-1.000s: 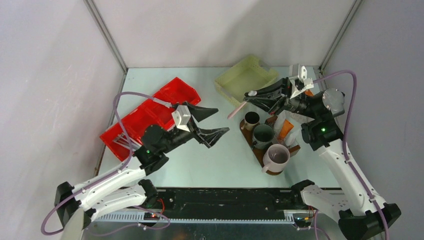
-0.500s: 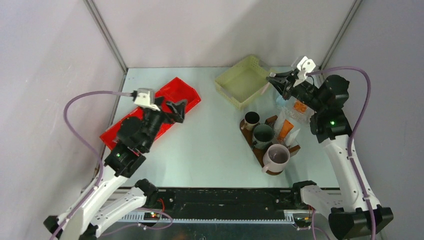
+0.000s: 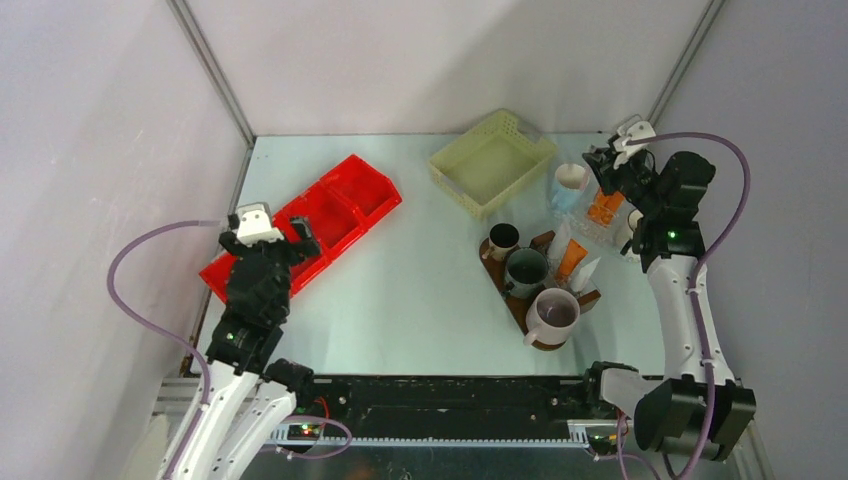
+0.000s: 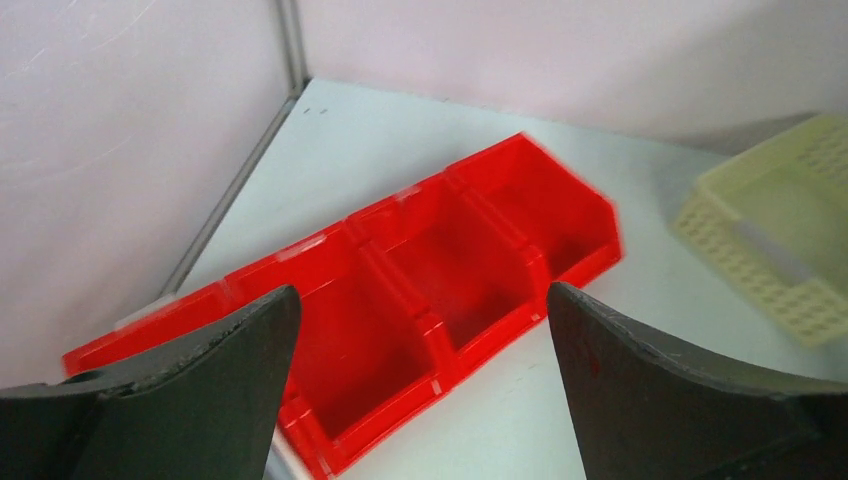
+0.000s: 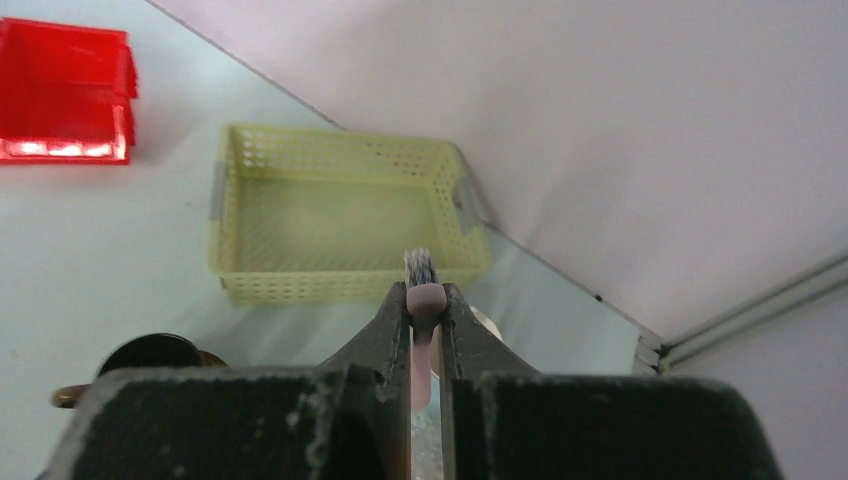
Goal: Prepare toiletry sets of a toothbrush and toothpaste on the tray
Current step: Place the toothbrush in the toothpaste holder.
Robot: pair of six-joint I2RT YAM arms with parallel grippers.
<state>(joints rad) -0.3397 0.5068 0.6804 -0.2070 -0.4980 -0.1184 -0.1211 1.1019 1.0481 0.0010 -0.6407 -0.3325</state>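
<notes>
The tray (image 3: 590, 297), a dark brown oval board, lies right of centre and carries a small dark brown mug (image 3: 503, 240), a dark green mug (image 3: 526, 268) and a mauve-grey mug (image 3: 553, 312). Toothpaste tubes lean beside the mugs, one orange (image 3: 572, 258) and two white (image 3: 557, 236). My right gripper (image 3: 603, 162) hovers near the back right corner, beyond the tray. In the right wrist view it (image 5: 425, 291) is shut on a pinkish toothbrush (image 5: 424, 300), bristles poking out past the fingertips. My left gripper (image 4: 420, 315) is open and empty above the red bin (image 4: 450, 270).
The red compartmented bin (image 3: 310, 225) lies at the left. A pale yellow mesh basket (image 3: 492, 160) sits at the back. A pale cup (image 3: 571, 180) and a clear holder with orange tubes (image 3: 603, 208) stand between basket and right arm. Walls close in on both sides.
The left arm has drawn back from the table's middle to the red bin, jaws opening wider. The right arm has swung from above the tray to the back right corner, toothbrush still gripped.
</notes>
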